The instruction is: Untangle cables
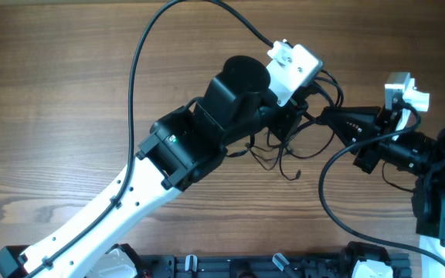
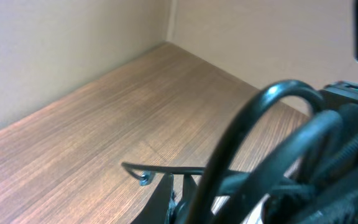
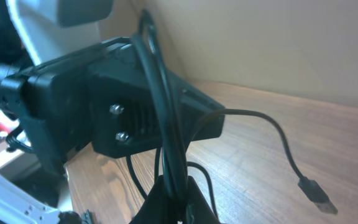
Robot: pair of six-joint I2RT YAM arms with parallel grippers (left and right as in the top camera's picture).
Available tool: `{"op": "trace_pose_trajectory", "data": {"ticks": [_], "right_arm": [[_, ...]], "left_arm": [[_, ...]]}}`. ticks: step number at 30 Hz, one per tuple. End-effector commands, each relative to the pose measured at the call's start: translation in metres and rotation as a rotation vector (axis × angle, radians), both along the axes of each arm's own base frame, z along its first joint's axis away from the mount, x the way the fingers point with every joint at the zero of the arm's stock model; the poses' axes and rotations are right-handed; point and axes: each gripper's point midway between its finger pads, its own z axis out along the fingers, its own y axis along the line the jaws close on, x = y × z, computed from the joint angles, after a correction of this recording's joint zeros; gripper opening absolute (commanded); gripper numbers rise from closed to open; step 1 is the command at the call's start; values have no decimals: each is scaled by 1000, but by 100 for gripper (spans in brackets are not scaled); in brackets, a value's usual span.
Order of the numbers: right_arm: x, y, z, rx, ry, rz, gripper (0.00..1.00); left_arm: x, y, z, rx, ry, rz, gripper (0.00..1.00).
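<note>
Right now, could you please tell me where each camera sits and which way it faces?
Overhead: above the table, facing straight down; shows the left arm, right arm and thin cables.
Left wrist: on the left arm, looking low across the table to the wall; the held cable loops fill the foreground.
Right wrist: on the right arm, facing the left arm's black casing; the right hand pinches cables at the bottom.
Shared: overhead and right wrist both show that casing and the cables.

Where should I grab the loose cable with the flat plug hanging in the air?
Take the cable just behind its plug, coming from above. That stretch runs clear of the tangle, and the plug hangs in the air, so nothing seems to block a grasp there.
</note>
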Motion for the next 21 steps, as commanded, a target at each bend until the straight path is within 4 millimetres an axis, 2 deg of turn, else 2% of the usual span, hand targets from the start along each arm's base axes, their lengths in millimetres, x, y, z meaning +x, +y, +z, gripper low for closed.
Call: {"op": "trace_pose_trajectory", "data": {"ticks": [1,5,7,8,9,10,11,13,16,21], "right_arm": [[-33,16,12,-2,-158,207,4],[-32,15,11,-2,-148,200,5],[-27,13,7,-9,-125,167,15],[-22,11,4,-12,-91,130,29],[-18,8,1,-13,-60,96,58],[-11,4,-3,-11,-12,44,76],[-6,1,-6,-7,23,2,89],[0,-3,-8,-9,48,-41,95],[1,-4,-9,-12,49,-49,96],[18,-19,-14,15,144,-194,99]], "left_arm": [[57,55,14,-27,-35,391,4],[62,62,15,-34,-34,442,4],[62,62,16,-39,-36,446,4],[62,62,17,-41,-37,446,4],[62,62,17,-44,-39,446,4],[62,62,18,-45,-39,446,4],[63,62,18,-45,-39,446,4],[62,62,18,-44,-39,445,4],[62,61,17,-45,-39,443,4],[55,50,17,-59,-17,369,4]]}}
